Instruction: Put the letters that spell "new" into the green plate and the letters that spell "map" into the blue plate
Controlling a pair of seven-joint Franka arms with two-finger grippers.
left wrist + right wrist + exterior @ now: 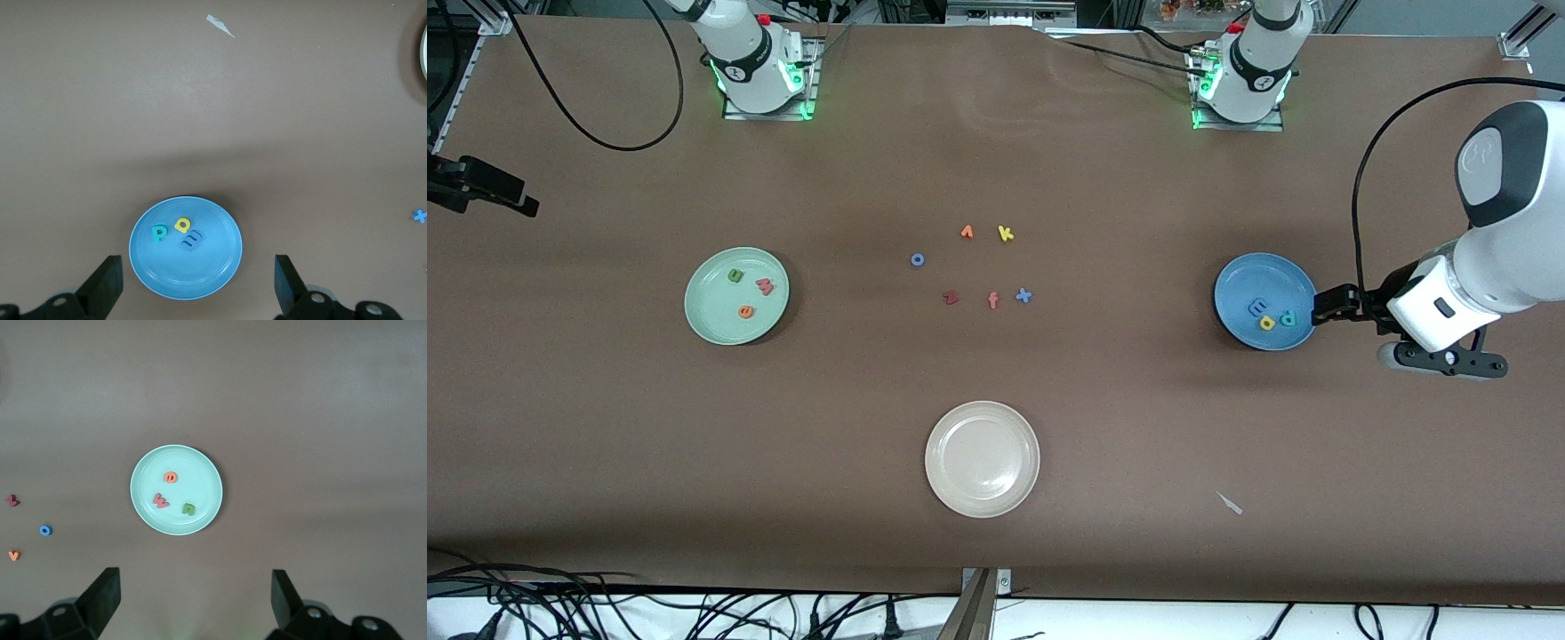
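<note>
Some letters are sorted: n, e, w (765,286) lie in the green plate (710,316); m, a, p (1267,323) in the blue plate (1240,284). Left claw (193,283) over the blue plate, right claw (193,600) high over the green plate, both apart, empty.

Green n (735,276), orange e (745,311), pink w (765,285) flat in green plate (704,316), below right gripper (193,607). Blue m (1256,308), yellow a (1267,323), teal p (1288,317) in blue plate (1240,276), beneath left gripper (197,290).

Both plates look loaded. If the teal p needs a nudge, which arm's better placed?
Left. The left gripper is open by the blue plate's rim, where the teal p lies with the yellow a and blue m. The right gripper, open, looks down at the green plate.
</note>
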